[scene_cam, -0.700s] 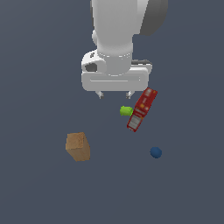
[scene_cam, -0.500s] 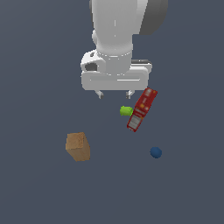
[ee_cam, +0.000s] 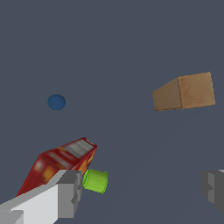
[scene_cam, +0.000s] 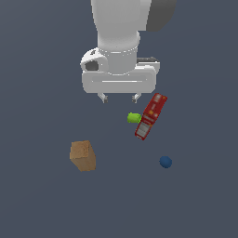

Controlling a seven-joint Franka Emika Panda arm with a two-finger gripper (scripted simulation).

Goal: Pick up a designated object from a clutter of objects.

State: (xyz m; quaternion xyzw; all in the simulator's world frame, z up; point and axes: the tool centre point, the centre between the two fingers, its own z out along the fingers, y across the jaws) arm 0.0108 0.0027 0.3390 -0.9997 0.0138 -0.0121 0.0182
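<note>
The small dark blue ball (scene_cam: pixel 165 161) lies on the grey floor at the exterior view's lower right; it also shows in the wrist view (ee_cam: pixel 56 102). My gripper (scene_cam: pixel 120 98) hangs open and empty well above and to the exterior view's left of it. Its grey fingertips (ee_cam: pixel 70 192) stand wide apart with nothing between them. A long red box (scene_cam: pixel 150 115) with printed labels lies slanted between gripper and ball. A lime-green piece (scene_cam: pixel 134 118) touches the box's side. The tan-brown cube (scene_cam: pixel 83 155) rests at the exterior view's lower left.
The wrist view holds the red box (ee_cam: pixel 59 162), the lime-green piece (ee_cam: pixel 95 180) close to one finger, and the brown cube (ee_cam: pixel 184 92) farther off. Plain dark grey floor surrounds everything.
The arm and hand have shifted slightly toward the exterior view's left. The objects have not moved.
</note>
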